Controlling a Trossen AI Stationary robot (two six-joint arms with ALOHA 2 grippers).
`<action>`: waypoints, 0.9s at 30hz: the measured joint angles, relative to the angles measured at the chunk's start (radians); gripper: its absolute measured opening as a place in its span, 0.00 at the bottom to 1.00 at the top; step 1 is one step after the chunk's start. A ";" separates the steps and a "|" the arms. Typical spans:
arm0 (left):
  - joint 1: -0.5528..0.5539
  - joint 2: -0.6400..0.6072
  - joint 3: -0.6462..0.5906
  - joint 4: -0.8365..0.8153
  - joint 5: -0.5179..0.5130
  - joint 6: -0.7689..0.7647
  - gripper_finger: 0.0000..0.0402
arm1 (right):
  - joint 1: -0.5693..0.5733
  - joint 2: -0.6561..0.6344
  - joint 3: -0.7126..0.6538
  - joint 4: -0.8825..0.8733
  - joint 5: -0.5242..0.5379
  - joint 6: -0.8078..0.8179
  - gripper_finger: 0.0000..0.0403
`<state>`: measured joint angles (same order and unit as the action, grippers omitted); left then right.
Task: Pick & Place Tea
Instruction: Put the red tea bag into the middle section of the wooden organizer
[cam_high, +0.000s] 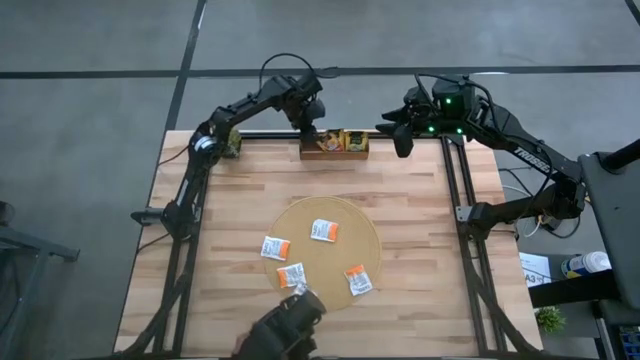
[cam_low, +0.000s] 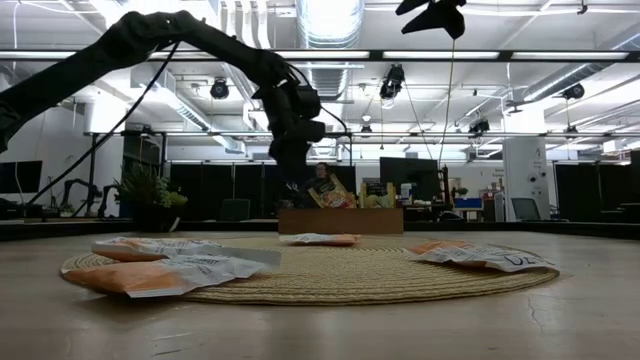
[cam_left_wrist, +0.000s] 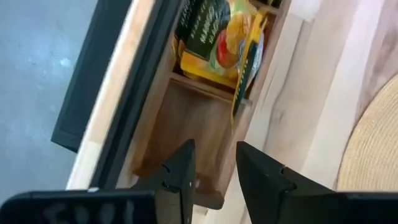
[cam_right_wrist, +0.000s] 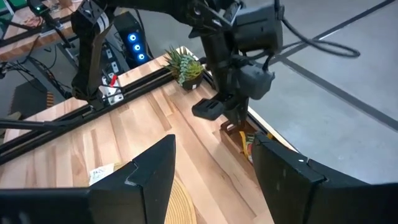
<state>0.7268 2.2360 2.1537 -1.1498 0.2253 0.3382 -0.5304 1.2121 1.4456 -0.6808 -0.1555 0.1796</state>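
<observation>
Several tea sachets, white with orange marks, lie flat on the round tan mat (cam_high: 322, 250); one of them (cam_high: 323, 230) is near the mat's far side. Dark green and yellow sachets (cam_left_wrist: 217, 43) stand on edge in the wooden tray (cam_high: 312, 154) at the table's far edge. My left gripper (cam_left_wrist: 214, 177) hangs over the tray's empty left compartment (cam_left_wrist: 199, 118), pointing steeply down. It is open, with nothing between its fingers. My right gripper (cam_high: 402, 140) waits, open and raised, to the right of the tray.
A small potted plant (cam_high: 232, 143) stands at the far left corner. Black frame rails (cam_high: 455, 190) run along the table's sides and far edge. A dark object (cam_high: 285, 330) sits at the near edge, just below the mat. Bare wood lies between mat and tray.
</observation>
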 joint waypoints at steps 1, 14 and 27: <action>-0.003 0.000 -0.009 0.003 0.000 -0.001 0.27 | 0.000 0.000 0.000 0.001 0.000 0.000 0.51; -0.030 0.000 -0.034 0.132 0.006 -0.051 0.27 | 0.000 0.000 0.000 0.004 0.000 0.000 0.51; -0.030 -0.049 -0.034 0.147 0.107 -0.104 0.27 | 0.000 0.000 -0.006 0.005 0.001 -0.026 0.51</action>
<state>0.6971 2.1874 2.1197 -1.0031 0.3326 0.2344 -0.5304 1.2118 1.4397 -0.6762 -0.1546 0.1533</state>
